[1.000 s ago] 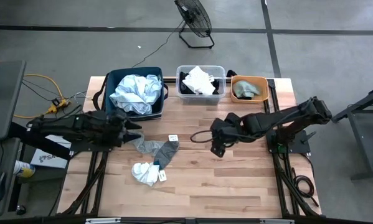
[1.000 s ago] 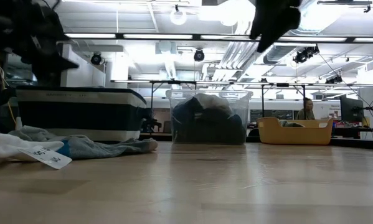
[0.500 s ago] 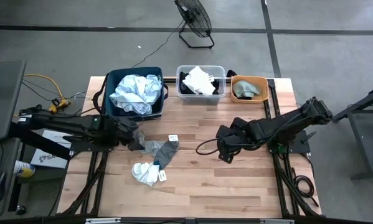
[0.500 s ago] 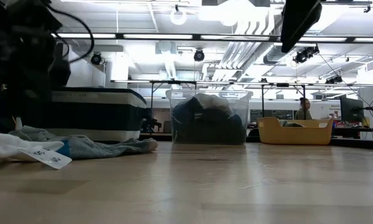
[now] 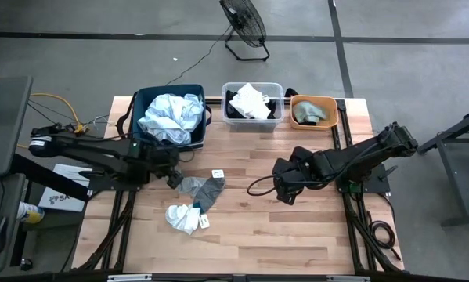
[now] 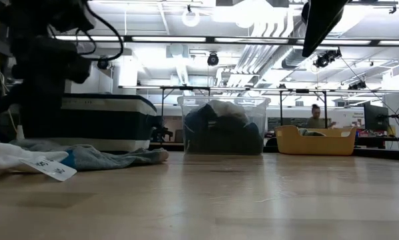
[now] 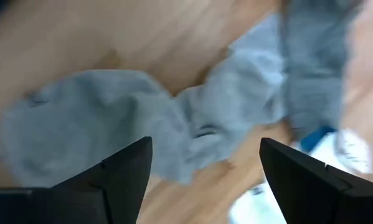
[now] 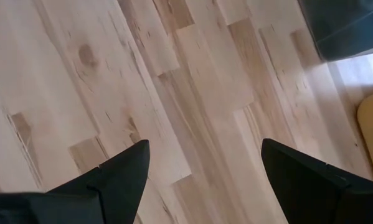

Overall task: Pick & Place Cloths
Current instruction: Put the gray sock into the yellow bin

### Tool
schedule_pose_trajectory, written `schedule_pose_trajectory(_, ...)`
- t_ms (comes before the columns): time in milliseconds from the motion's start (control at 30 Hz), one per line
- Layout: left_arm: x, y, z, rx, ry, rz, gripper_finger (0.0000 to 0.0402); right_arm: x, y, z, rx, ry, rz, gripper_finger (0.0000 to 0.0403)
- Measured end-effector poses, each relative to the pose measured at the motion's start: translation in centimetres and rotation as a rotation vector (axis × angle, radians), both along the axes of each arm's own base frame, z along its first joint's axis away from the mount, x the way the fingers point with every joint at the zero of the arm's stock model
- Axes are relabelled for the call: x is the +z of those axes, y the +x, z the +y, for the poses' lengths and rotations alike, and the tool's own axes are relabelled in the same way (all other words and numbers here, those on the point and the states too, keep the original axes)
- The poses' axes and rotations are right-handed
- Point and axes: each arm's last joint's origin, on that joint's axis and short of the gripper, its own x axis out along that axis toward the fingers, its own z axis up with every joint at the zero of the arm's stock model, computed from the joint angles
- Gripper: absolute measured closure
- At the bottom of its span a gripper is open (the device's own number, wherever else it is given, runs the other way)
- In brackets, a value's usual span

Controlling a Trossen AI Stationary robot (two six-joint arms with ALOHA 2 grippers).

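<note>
A pair of grey socks (image 5: 200,188) lies flat on the table's left half, and also shows in the left wrist view (image 7: 192,118). A white cloth with a tag (image 5: 184,217) lies just nearer. My left gripper (image 5: 174,178) is open, low over the socks' left end. My right gripper (image 5: 285,192) is open and empty over bare wood (image 8: 192,112) right of centre. More cloths fill the navy bin (image 5: 144,98), among them a pale blue one (image 5: 171,116). My left gripper comes at the grey socks' left end (image 7: 186,143) from above, slanting from the table's left. Its open fingers are still above the fabric. The socks lie flat on the table.
A clear tub (image 5: 252,88) with white and black cloths and an orange tub (image 5: 332,117) with a grey cloth stand along the far edge. A small white tag (image 5: 217,173) lies by the socks. A person (image 6: 314,115) sits far behind.
My left gripper has gone down and is now above the left end of the grey socks. My right gripper has gone a little toward the near right and then kept still. The cloths have not moved.
</note>
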Motion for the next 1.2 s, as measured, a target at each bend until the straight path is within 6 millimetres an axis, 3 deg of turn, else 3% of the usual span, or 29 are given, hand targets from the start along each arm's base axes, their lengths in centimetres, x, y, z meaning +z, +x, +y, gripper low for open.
schedule_pose_trajectory(333, -2.6, 1.6, 0.0, -0.005, 0.02, 0.276, 0.0112, 0.0, 0.0, -0.1, 0.019, -0.038, -0.003, 0.0102)
schedule_pose_trajectory(733, -5.1, 3.6, 0.0, 0.024, 0.013, 0.329, 0.012, 0.1, 0.1, -0.2, 0.031, -0.085, -0.01, 0.0102)
schedule_pose_trajectory(933, -5.5, 3.9, 0.0, 0.055, 0.003, 0.351, 0.0187, 0.1, 0.1, -0.2, 0.03, -0.088, -0.012, 0.0102)
schedule_pose_trajectory(1200, -5.6, 4.1, -0.1, 0.061, -0.036, 0.331, 0.0343, 0.1, 0.1, -0.2, 0.027, -0.1, -0.015, 0.0102)
